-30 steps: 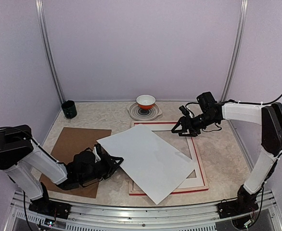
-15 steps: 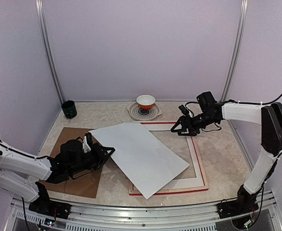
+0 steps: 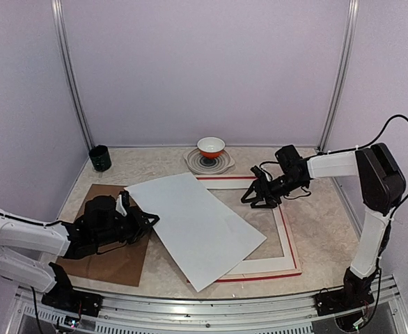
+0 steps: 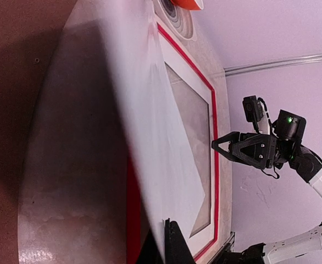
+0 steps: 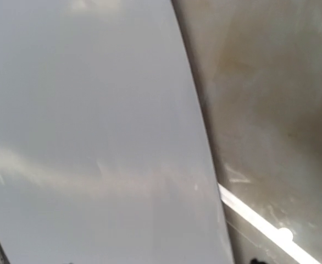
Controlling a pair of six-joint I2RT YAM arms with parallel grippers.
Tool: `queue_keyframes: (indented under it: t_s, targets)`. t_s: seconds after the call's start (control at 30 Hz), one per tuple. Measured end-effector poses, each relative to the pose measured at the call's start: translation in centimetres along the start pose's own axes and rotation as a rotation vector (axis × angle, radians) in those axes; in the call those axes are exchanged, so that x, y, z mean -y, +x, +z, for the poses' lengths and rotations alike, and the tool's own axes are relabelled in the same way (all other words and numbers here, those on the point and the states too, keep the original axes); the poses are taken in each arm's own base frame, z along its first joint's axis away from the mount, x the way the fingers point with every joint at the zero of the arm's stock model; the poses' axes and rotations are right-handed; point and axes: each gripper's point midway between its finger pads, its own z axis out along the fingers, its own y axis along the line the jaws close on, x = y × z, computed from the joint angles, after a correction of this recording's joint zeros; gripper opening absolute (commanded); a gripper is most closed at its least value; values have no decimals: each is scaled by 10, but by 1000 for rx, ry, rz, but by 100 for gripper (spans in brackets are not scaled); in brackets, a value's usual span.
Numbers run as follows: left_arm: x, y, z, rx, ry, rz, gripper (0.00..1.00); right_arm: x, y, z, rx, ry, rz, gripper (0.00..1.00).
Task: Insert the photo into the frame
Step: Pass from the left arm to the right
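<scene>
The photo (image 3: 193, 226) lies blank side up, slanted across the near-left part of the frame (image 3: 289, 243). Its left corner overhangs the brown backing board (image 3: 103, 261), and its right corner rests over the white mat (image 3: 260, 263) and the pane. The left tool (image 3: 140, 220) is pressed together on the photo's left edge, pinching the thin sheet low above the surface (image 3: 322, 223). The right tool (image 3: 251, 200) stands with its fingers spread, gripping nothing, just at the photo's far-right edge over the frame's opening.

The step in hand looks like squaring the print to the opening. The photo is turned well off the frame's lines, so it likely needs to rotate about the pinched edge until its long sides run parallel with the red border. Dragging it flat should serve better than lifting it, because a sheet this thin may sag or buckle if raised by one edge. The right tool is well placed to press a fingertip on the free corner and steer it. The pinch should stay at the very edge, so that the print can drop inside the pale wood rim once released.
</scene>
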Motion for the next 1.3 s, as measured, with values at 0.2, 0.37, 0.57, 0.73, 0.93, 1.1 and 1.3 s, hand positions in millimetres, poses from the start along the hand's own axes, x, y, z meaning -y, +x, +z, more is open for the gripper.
queue_keyframes:
  t_s: [0.2,0.37,0.57,0.73,0.93,1.1,1.3]
  targets:
    - [-17,9,4,-53,-47,-6,3,12,9,21,-48,-14,32,68]
    - [-27,8,1,-62,-74,-12,3,15,7,32,-66,-19,40,68]
    - [-46,3,-5,-55,-137,-7,3,3,0,40,-69,-37,12,68]
    - [-58,1,-8,-63,-181,5,3,-1,3,50,-89,-43,2,68]
    - [-78,-4,-14,-69,-257,22,4,-16,9,62,-120,-54,-22,68]
    - [-86,-13,-23,-56,-294,47,4,-33,4,73,-128,-71,-57,68]
    - [-98,-16,-26,-63,-332,58,4,-33,-1,88,-143,-73,-51,68]
